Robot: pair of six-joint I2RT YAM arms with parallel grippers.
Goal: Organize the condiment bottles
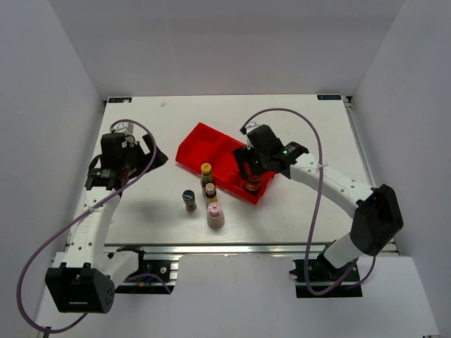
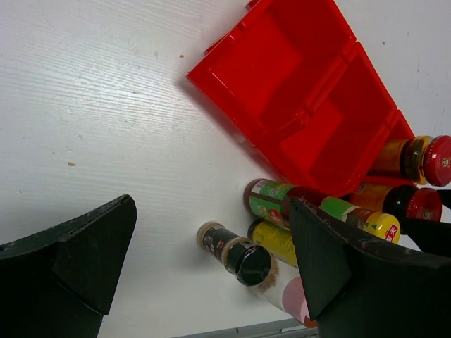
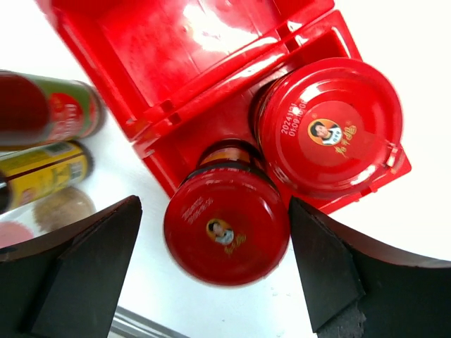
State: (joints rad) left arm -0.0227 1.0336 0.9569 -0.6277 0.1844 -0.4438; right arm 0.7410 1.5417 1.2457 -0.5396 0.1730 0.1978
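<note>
Two red-lidded jars (image 3: 328, 127) (image 3: 227, 227) stand in the end compartment of the red tray (image 1: 204, 144). My right gripper (image 3: 213, 211) is open, its jaws either side of the nearer jar's lid (image 1: 252, 186) with a small gap. On the table in front of the tray stand a yellow-capped bottle, a cream-capped one, the dark black-capped shaker (image 1: 189, 200) and the pale pink-capped bottle (image 1: 215, 215). My left gripper (image 1: 144, 158) is open and empty, well to their left. Its wrist view shows the shaker (image 2: 229, 248) and a yellow-capped bottle (image 2: 271, 201).
The tray's other two compartments (image 2: 282, 63) hold nothing. The table's front rail (image 1: 232, 246) runs just in front of the pink-capped bottle. White walls enclose the table on three sides.
</note>
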